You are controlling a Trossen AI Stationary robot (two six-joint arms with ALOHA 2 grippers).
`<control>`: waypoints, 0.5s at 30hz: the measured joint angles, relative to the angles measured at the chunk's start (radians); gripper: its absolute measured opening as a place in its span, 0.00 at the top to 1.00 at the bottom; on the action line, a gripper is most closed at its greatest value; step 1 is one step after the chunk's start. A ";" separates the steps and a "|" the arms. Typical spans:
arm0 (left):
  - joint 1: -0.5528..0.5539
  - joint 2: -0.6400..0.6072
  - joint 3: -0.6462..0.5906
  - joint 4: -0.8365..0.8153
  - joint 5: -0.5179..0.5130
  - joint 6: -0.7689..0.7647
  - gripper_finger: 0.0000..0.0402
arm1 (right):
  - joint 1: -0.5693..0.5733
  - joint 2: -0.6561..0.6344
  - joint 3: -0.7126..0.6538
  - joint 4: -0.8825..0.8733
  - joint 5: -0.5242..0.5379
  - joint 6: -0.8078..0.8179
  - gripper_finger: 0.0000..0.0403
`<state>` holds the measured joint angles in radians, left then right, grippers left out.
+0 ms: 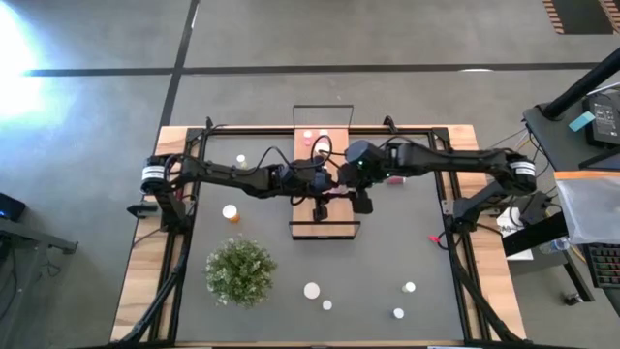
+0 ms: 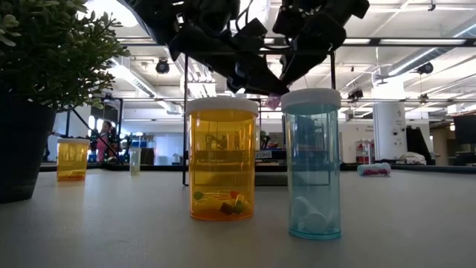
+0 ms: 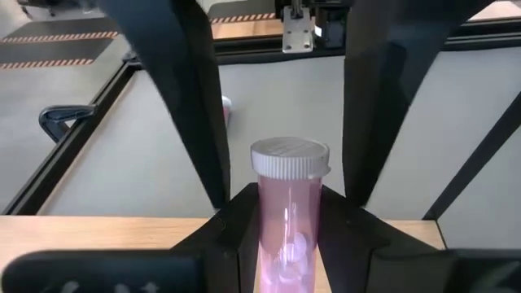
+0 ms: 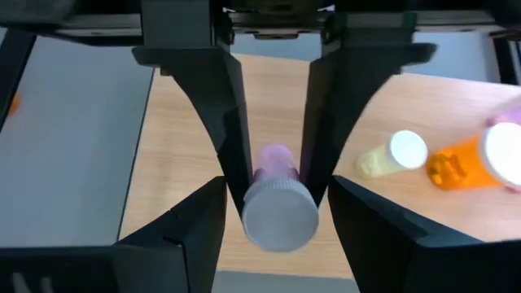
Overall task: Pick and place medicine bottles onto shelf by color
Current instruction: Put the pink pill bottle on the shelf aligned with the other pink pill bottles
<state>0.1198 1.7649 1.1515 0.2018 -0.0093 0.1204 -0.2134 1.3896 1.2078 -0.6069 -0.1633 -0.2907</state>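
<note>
Both grippers over the shelf — left gripper clamps a pink bottle upright, right gripper is open around the same bottle.

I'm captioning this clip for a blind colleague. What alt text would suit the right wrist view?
The right gripper is open around a pink bottle with a white cap, held over the wooden shelf. On the shelf beside it, a yellowish bottle and an orange bottle stand upright; grey table mat shows beyond.
</note>
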 joint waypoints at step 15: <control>0.000 0.000 0.000 0.028 0.000 0.001 0.79 | 0.000 -0.031 -0.001 -0.019 0.008 0.030 0.62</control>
<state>0.1196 1.7649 1.1515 0.2301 -0.0090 0.1211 -0.2134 1.3587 1.2070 -0.6260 -0.1555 -0.2611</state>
